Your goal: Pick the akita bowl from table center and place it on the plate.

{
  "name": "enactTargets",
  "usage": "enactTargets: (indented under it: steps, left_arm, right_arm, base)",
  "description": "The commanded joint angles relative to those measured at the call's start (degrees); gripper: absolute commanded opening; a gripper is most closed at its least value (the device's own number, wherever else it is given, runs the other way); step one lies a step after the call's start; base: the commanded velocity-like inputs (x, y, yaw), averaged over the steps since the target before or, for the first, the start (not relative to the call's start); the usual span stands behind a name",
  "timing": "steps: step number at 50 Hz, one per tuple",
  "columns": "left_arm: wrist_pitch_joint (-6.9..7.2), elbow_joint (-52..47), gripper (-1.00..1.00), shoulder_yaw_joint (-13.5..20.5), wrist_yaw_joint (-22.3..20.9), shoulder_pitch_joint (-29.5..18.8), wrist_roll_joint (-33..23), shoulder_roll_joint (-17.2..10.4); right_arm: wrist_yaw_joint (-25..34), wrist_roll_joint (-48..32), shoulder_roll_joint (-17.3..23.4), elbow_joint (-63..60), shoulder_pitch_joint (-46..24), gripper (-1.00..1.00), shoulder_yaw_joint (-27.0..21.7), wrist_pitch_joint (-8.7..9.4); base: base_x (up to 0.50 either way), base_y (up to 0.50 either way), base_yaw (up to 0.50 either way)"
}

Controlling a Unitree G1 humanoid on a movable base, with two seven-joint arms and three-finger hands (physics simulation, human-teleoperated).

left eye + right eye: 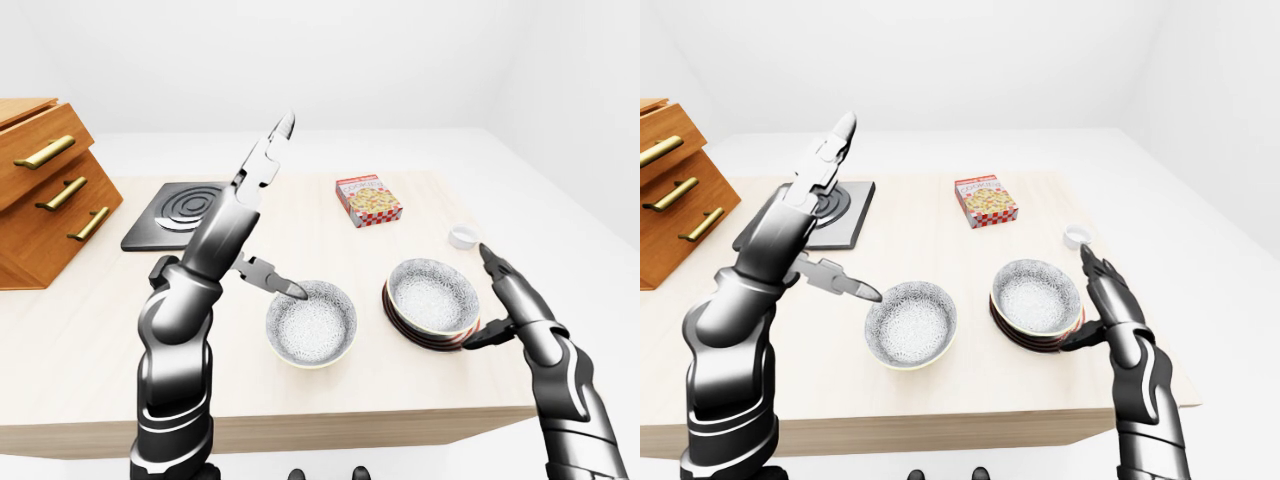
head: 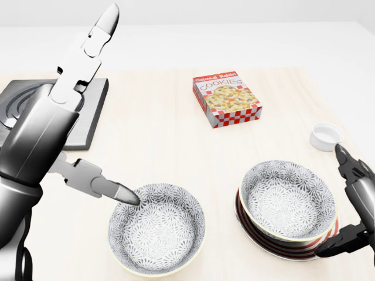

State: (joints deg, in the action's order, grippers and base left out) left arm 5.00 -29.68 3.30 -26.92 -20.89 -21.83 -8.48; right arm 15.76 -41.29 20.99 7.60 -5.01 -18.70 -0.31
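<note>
A: How is the right hand (image 2: 358,196) held?

B: It is seen spread open at the right edge of the head view, with nothing gripped. One finger (image 2: 343,157) is stretched upward and the thumb is bent in low, just beside the plate (image 2: 275,239). Whether the thumb tip touches the rim cannot be told.

A: And where is the bowl (image 2: 287,199) found?

B: It is set upright inside the red-striped plate, just left of that hand, with no finger on it.

A: What is shown of the left hand (image 2: 64,99)?

B: It is also held open and empty. Its long fingers are pointed up toward the top of the head view. Its thumb is angled down to the upper left rim of the other bowl (image 2: 157,228), which is placed on the worktop (image 2: 158,146), left of the plate and apart from it.

A: What else is laid out there?

B: A cookie box (image 2: 227,99) is lying flat above the two bowls. A small white cup (image 2: 326,136) is seen above the right hand. A black hob (image 2: 94,105) is partly hidden behind the left arm, and wooden drawers (image 1: 45,190) are shown at the left of the left-eye view.
</note>
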Motion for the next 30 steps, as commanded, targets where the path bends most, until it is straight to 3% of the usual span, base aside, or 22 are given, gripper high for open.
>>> enactTargets:
  steps: [1,5,9,16,21,30]
  left_arm:
    - [0.0,-1.0,1.0,0.5,0.1,-0.9,0.5,-0.1]
    - [0.0,-2.3,1.0,0.8,1.3,-0.2,1.9,0.4]
    - [0.0,-3.4,1.0,0.7,2.2,0.1,3.2,0.8]
    - [0.0,-4.3,1.0,0.5,4.6,1.4,5.8,1.5]
    - [0.0,-4.0,1.0,0.4,5.9,1.9,7.2,1.7]
    - [0.0,-4.4,1.0,0.6,7.5,2.3,8.9,1.6]
  right_arm:
    - [10.9,10.6,-5.5,-21.6,1.1,1.0,-3.8,5.31]
    - [12.7,18.4,-7.6,-34.3,-0.4,1.0,-5.1,5.31]
    - [10.7,24.1,-8.7,-40.9,-1.8,1.0,-3.9,5.31]
    - [0.8,26.5,-9.8,-36.4,-9.8,1.0,4.9,5.31]
    - [-3.0,29.3,-10.5,-35.0,-11.3,1.0,7.1,5.31]
    - [-4.2,31.1,-10.8,-35.2,-10.2,1.0,8.0,5.31]
  base:
    - [0.0,0.0,0.0]
    - [0.0,0.0,0.0]
    - [0.0,0.0,0.0]
    - [0.0,0.0,0.0]
    - [0.0,0.0,0.0]
    - [0.0,0.0,0.0]
